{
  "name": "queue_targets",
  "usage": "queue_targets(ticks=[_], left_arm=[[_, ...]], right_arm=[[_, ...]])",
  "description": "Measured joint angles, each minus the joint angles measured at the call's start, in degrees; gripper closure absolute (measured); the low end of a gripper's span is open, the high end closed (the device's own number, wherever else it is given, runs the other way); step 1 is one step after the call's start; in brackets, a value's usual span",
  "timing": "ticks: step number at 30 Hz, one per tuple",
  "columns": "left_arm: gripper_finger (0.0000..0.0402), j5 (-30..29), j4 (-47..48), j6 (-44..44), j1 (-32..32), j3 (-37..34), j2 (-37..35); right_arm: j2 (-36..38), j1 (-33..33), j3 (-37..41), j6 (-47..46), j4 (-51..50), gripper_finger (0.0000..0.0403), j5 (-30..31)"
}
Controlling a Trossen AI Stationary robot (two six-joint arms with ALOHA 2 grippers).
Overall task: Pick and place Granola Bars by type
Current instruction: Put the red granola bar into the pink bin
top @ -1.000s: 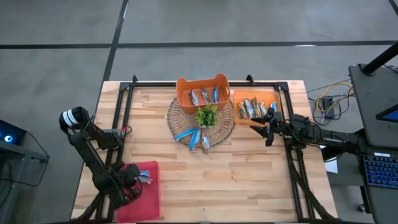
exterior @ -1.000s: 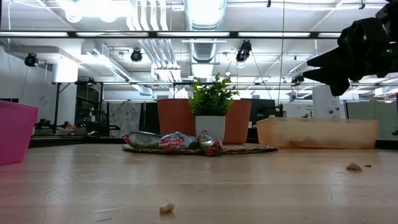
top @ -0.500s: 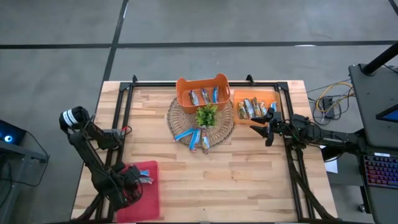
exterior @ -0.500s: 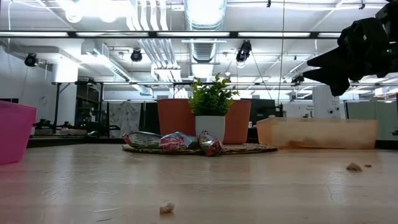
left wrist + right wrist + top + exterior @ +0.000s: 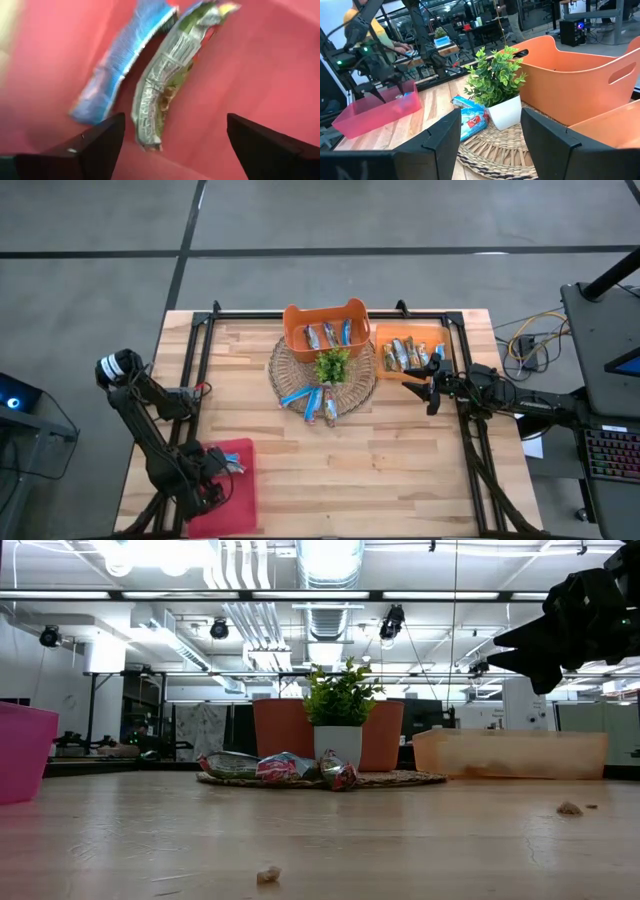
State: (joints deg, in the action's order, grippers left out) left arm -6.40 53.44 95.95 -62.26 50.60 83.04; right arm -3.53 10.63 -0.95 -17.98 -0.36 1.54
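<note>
Several Granola Bars lie on the woven mat beside a small plant. More sit in the orange basket and the orange tray. My left gripper points down, open, over the pink bin. On the bin's floor below it lie a blue bar and a silver-green bar, with neither finger touching them. My right gripper hangs level and open at the table's right, beside the tray, with nothing between its fingers.
The pink bin stands at the near left corner. Black frame rails run along the table's left and right sides. Small crumbs lie on the wood near the front. Bare wood stretches between the mat and the near edge.
My left gripper has risen a little above the pink bin. The right arm has kept still.
</note>
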Motion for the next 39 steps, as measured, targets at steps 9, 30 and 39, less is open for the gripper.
queue_targets(ticks=[9, 30, 39], left_arm=[[0.0074, -7.2, 18.7, -5.7, 1.6, 13.3, -0.2], [0.0074, -16.2, 26.8, -48.9, 42.6, 36.2, 7.5], [0.0074, -12.0, 19.3, -62.1, 52.8, 41.2, 15.6]], right_arm=[[0.0, 0.0, 0.0, 0.0, 0.0, 0.0207, 0.0], [0.0, 0.0, 0.0, 0.0, 0.0, 0.0207, 0.0], [0.0, 0.0, 0.0, 0.0, 0.0, 0.0207, 0.0]])
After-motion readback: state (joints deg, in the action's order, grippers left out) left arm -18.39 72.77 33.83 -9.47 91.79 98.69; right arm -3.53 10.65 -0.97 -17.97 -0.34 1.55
